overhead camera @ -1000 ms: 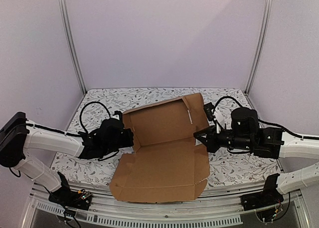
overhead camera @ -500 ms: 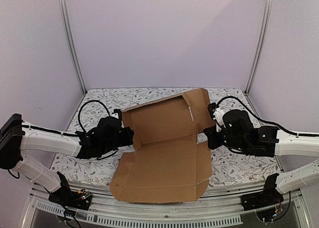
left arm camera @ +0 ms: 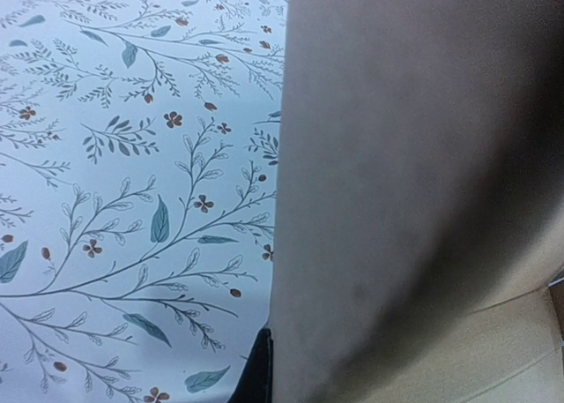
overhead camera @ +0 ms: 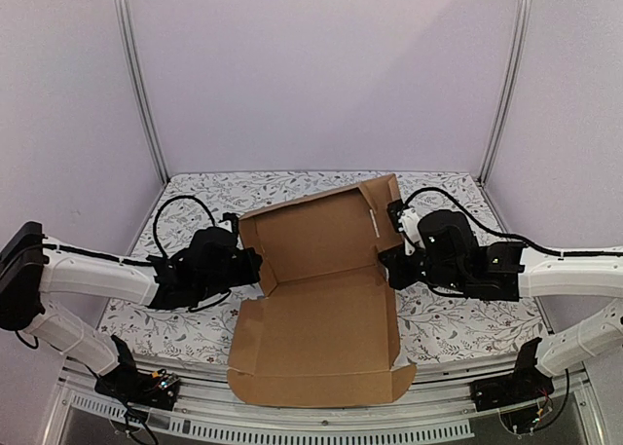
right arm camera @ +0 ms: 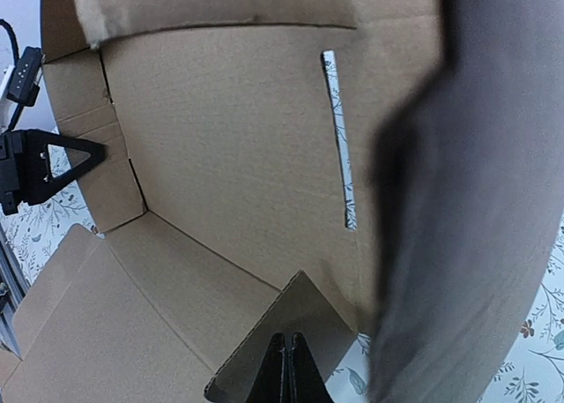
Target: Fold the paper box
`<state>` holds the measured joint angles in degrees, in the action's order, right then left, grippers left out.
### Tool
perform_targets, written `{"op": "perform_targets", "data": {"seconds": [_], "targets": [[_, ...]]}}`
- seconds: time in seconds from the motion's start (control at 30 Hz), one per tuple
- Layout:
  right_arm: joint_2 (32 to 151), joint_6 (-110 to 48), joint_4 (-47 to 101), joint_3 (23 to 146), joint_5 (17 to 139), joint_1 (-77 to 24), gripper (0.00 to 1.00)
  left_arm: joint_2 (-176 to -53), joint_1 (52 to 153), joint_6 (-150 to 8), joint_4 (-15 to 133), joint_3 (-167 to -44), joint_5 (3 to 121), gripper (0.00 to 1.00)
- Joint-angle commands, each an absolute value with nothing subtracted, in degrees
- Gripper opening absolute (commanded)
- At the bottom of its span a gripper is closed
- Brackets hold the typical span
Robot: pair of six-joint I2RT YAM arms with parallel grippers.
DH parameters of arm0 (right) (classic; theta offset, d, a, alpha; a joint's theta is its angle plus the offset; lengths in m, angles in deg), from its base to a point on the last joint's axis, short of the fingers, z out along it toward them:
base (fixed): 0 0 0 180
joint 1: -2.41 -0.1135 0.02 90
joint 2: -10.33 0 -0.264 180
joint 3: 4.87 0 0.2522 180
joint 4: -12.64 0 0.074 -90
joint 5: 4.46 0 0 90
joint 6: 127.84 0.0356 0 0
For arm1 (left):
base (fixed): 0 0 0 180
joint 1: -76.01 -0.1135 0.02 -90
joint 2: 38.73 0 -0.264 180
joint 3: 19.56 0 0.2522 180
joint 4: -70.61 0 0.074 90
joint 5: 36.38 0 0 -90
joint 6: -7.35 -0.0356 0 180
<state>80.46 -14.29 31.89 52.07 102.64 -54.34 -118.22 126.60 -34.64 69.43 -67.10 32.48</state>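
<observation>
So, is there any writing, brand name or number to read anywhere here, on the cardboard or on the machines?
None can be read in any view.
The plain brown cardboard sheet carries no print.
The flower-patterned table cloth shows only leaves and blossoms, no letters.
The white-and-black left arm and right arm show no legible label.

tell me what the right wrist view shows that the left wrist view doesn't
Only the right wrist view: the inside of the paper box, with a long narrow slot in its raised back panel. The right gripper is shut in front of a small corner flap, and the left gripper sits across at the box's far edge.
Only the left wrist view: a wide stretch of the floral table cover, and one plain cardboard face seen close up.
Both: the box's brown cardboard and some of the floral cover.
</observation>
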Motion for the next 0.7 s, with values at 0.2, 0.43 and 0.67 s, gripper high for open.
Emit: {"op": "perform_targets", "data": {"seconds": [0.2, 0.43, 0.67], "targets": [[88.5, -13.5, 30.3, 55.5, 100.2, -55.4, 0.00, -116.3, 126.3, -34.6, 73.1, -67.0, 35.6, 0.00], [91.8, -13.6, 32.0, 56.5, 102.5, -55.6, 0.00, -115.2, 126.2, -35.4, 73.1, -67.1, 35.6, 0.00], [88.8, -14.7, 34.0, 56.8, 101.9, -55.6, 0.00, -115.2, 126.2, -37.7, 71.0, -67.2, 30.8, 0.00]]}}
